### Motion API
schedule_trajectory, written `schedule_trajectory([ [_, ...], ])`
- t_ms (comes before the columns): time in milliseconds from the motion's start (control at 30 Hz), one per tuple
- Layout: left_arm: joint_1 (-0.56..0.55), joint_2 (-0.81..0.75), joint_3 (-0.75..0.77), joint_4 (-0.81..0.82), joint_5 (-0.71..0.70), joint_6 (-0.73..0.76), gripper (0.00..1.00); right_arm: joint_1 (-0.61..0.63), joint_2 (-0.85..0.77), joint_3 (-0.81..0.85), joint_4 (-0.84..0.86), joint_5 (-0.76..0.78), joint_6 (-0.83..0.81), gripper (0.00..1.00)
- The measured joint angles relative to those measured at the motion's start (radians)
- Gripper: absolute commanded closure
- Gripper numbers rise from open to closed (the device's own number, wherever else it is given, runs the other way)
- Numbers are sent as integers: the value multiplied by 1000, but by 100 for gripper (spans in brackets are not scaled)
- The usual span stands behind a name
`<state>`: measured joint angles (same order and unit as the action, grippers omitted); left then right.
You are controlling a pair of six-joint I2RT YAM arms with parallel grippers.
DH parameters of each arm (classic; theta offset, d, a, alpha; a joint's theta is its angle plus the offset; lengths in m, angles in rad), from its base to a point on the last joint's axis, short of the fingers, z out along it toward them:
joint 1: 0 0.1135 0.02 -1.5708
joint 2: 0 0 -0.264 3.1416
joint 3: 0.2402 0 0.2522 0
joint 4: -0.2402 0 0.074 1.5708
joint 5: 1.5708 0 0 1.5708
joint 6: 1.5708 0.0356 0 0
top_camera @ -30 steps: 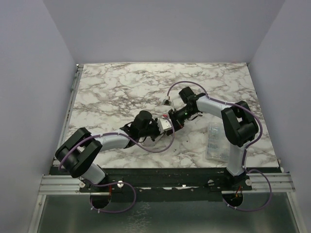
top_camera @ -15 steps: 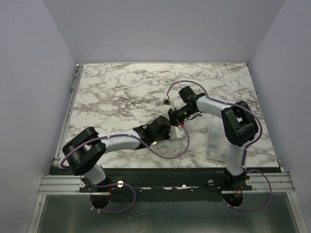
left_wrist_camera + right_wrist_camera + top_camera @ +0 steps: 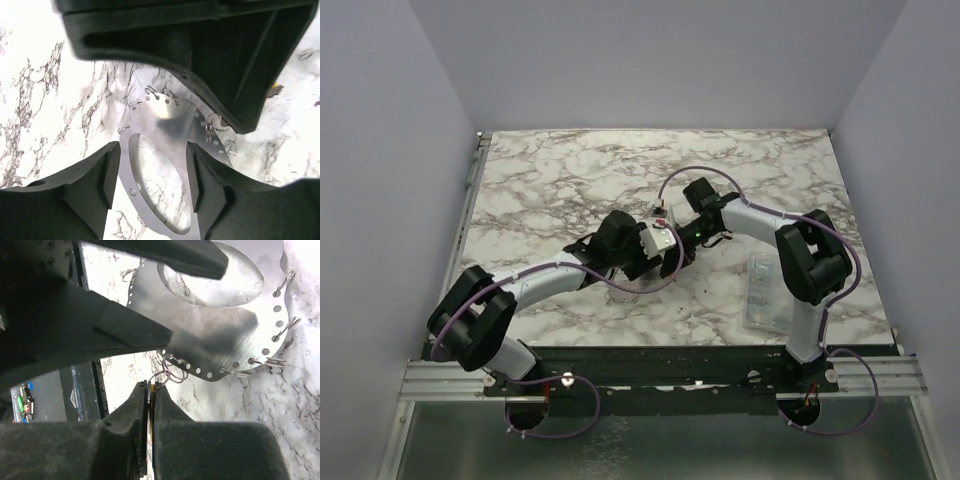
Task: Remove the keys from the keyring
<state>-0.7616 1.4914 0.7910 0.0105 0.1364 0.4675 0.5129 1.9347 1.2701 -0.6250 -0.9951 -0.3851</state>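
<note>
The keyring (image 3: pixel 165 117) is a flat grey metal hoop with an oval opening, a row of small holes along its rim and small wire rings in them. It lies on the marble. My left gripper (image 3: pixel 154 172) hovers over it, open, a finger on either side of the oval. In the right wrist view the keyring (image 3: pixel 210 335) lies ahead of my right gripper (image 3: pixel 151 387), which is shut on a thin yellow key (image 3: pixel 152 395) seen edge-on. Small wire rings (image 3: pixel 172 371) link that key to the hoop's rim. From above, both grippers (image 3: pixel 670 240) meet at mid-table.
A clear plastic box (image 3: pixel 765 290) lies on the marble table (image 3: pixel 550 180) near the right arm's base. Purple cables loop off both wrists. Grey walls close in the table on three sides.
My left gripper has opened. The left arm swung out to the right and near, then came back up over the keyring. The right arm has barely moved.
</note>
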Motion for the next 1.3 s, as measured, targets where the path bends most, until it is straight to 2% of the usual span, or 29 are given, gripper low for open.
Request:
schedule_trajectory([
  [233, 192, -68, 41, -100, 291, -98, 33, 0, -7, 93, -82, 77, -69, 99],
  [333, 340, -98, 136, -243, 398, -100, 27, 0, -8, 159, -142, 121, -125, 99],
  [467, 487, -173, 216, -378, 481, -72, 18, 0, -14, 238, -240, 181, -204, 99],
  [567, 566, -251, 250, -452, 500, -52, 16, 1, -16, 306, -309, 233, -273, 99],
  [633, 587, -292, 265, -486, 503, -36, 11, 1, -27, 335, -342, 275, -324, 99],
  [800, 591, -356, 267, -528, 502, -11, 6, 8, -90, 377, -414, 372, -446, 99],
  [1300, 613, -365, 317, -541, 503, -27, 1, 121, -286, 393, -455, 604, -819, 100],
])
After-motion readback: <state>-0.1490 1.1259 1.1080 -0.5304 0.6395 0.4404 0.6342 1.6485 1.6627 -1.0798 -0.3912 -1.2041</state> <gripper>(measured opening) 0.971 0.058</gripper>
